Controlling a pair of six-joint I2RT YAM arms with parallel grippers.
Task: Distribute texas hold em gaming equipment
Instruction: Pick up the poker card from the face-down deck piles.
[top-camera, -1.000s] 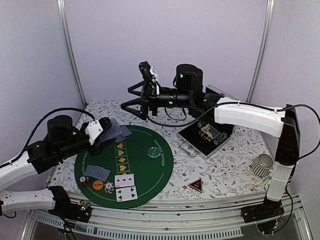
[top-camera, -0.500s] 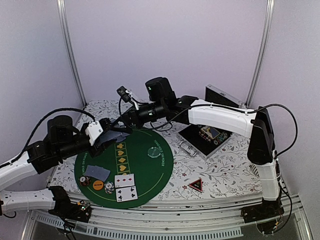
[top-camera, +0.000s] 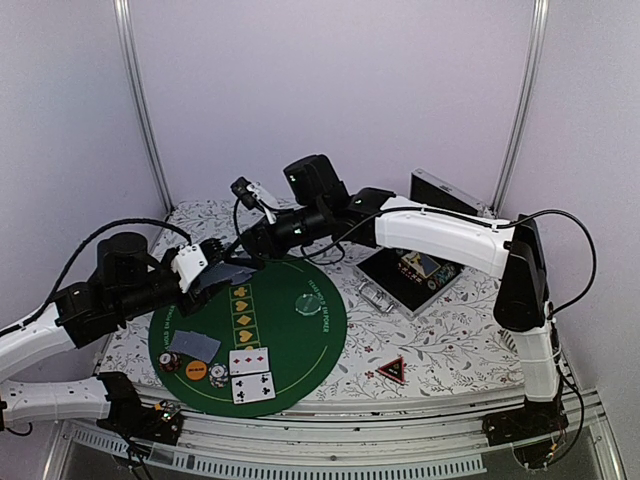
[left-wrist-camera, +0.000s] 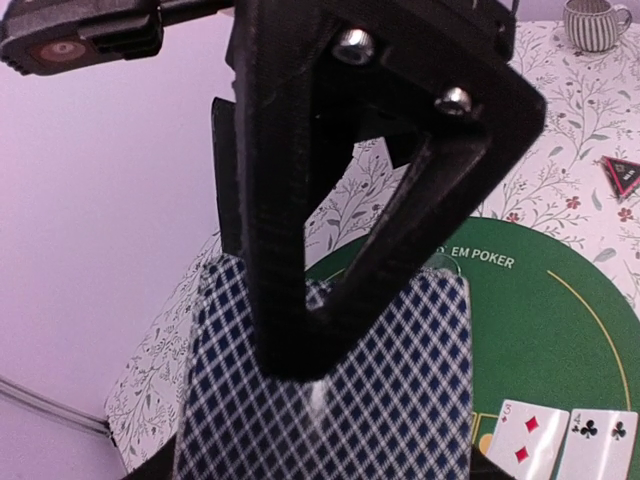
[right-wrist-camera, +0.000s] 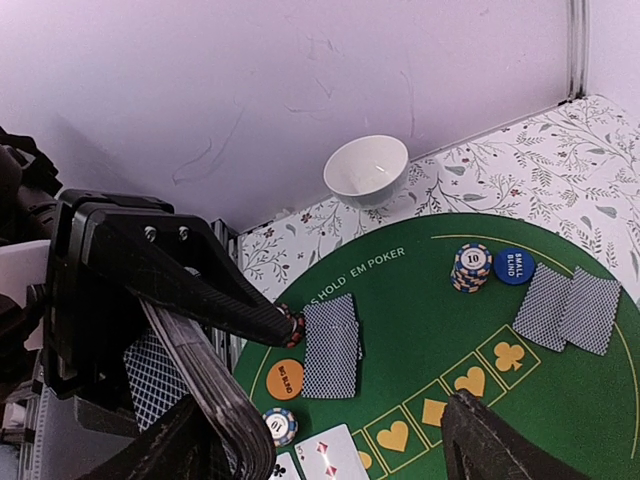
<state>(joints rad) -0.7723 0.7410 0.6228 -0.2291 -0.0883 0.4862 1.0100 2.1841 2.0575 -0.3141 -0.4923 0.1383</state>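
Observation:
My left gripper (top-camera: 212, 268) is shut on a deck of grey-blue-backed cards (left-wrist-camera: 330, 400), held above the left edge of the green mat (top-camera: 300, 350). My right gripper (top-camera: 243, 250) is open over the deck; one of its black fingers (left-wrist-camera: 300, 300) touches the top card. On the mat lie face-down cards (right-wrist-camera: 332, 345), an orange disc (right-wrist-camera: 285, 379), chip stacks (right-wrist-camera: 471, 267) (right-wrist-camera: 280, 425), a blue disc (right-wrist-camera: 515, 265), two more face-down cards (right-wrist-camera: 565, 310), face-up cards (top-camera: 250, 360) and a clear disc (top-camera: 308, 302). The red-black triangle token (top-camera: 390, 368) lies off the mat.
An open case (top-camera: 415, 270) stands right of the mat. A white bowl (right-wrist-camera: 367, 168) sits beyond the mat by the wall. The white ribbed cup (left-wrist-camera: 597, 22) is at the far right. Walls close in at the back and sides.
My right arm has swung from the back centre down and left until its gripper reached the deck. My left gripper has kept the deck nearly still.

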